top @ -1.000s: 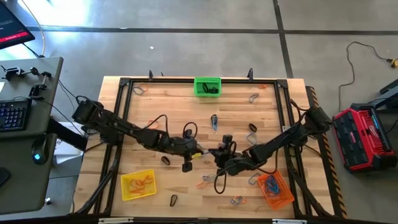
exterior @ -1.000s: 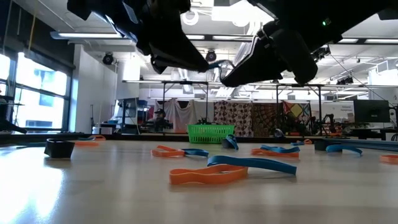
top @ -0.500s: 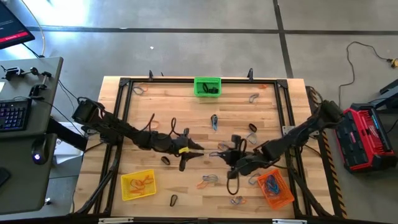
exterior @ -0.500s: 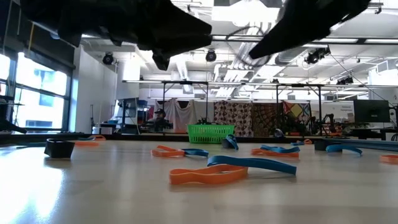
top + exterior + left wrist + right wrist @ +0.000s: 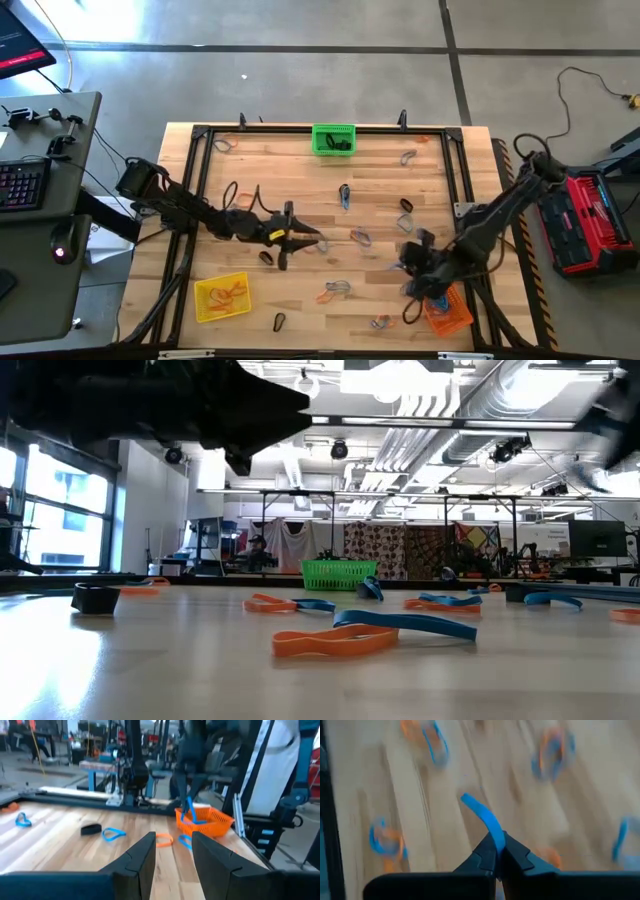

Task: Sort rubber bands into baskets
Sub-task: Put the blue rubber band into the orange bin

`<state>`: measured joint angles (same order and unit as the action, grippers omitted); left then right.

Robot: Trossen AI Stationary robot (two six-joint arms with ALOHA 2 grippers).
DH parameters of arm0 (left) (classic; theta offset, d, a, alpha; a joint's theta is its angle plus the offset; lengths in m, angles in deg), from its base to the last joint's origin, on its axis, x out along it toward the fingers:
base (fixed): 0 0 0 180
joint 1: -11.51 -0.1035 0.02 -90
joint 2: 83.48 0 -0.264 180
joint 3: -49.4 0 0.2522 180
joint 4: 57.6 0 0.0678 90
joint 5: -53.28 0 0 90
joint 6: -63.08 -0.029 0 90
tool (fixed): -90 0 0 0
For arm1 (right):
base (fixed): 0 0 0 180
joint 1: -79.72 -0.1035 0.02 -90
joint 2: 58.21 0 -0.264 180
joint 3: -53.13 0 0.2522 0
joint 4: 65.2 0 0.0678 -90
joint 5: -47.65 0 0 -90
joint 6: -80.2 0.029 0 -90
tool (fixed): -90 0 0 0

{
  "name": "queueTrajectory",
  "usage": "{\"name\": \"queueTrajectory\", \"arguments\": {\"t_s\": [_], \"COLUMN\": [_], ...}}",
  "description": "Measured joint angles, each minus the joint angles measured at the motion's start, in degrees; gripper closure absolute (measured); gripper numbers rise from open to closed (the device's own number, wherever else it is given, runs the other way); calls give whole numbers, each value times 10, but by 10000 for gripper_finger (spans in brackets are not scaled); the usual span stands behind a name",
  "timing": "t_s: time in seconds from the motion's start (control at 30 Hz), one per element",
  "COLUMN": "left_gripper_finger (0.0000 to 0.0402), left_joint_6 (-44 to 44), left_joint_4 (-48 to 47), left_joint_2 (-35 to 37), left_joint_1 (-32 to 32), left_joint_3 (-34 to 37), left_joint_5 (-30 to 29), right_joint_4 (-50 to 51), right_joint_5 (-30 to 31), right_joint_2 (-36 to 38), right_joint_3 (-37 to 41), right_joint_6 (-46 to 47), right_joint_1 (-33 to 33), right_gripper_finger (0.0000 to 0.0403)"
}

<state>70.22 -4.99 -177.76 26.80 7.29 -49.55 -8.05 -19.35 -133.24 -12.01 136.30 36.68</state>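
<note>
A: The right gripper (image 5: pixel 499 851) is seen pinched tight on a blue rubber band (image 5: pixel 482 817), the band curling up out of the closed fingertips. From above, that gripper (image 5: pixel 413 272) is placed at the near right of the table (image 5: pixel 300 170), just beside the orange basket (image 5: pixel 447 308).

B: And in the left wrist view the blue band (image 5: pixel 191 810) is shown dangling from the far arm right above the orange basket (image 5: pixel 206 820). Whether it is over the rim or inside cannot be told.

A: The left gripper (image 5: pixel 297 240) is found near the middle of the table, its fingers (image 5: pixel 141 858) parted with a clear gap, and nothing is held between them.

B: A black band (image 5: pixel 266 257) is left lying just beside it. More bands are scattered about: an orange and blue pair (image 5: pixel 370 632) is seen close up in the low view.

A: The green basket (image 5: pixel 333 139) is set at the far edge with dark bands inside. The yellow basket (image 5: pixel 222 297) is at the near left, with orange bands in it.
</note>
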Motion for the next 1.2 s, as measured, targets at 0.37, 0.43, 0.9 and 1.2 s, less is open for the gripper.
{"name": "queueTrajectory", "arguments": {"t_s": [0.37, 0.43, 0.9, 1.2], "left_gripper_finger": [281, 281, 281, 281], "left_joint_6": [13, 13, 16, 12], "left_joint_4": [26, 26, 19, 20], "left_joint_2": [0, 0, 0, 0], "left_joint_1": [-7, -7, -7, -7], "left_joint_3": [23, 23, 23, 23], "left_joint_5": [-13, -13, -2, 2], "right_joint_4": [152, 136, 79, 10], "right_joint_5": [-147, -164, -246, -261], "right_joint_2": [0, 0, -81, -105], "right_joint_3": [0, 0, 0, 0], "right_joint_6": [324, 364, 520, 519], "right_joint_1": [-120, -139, -221, -219], "right_gripper_finger": [403, 403, 403, 402]}}
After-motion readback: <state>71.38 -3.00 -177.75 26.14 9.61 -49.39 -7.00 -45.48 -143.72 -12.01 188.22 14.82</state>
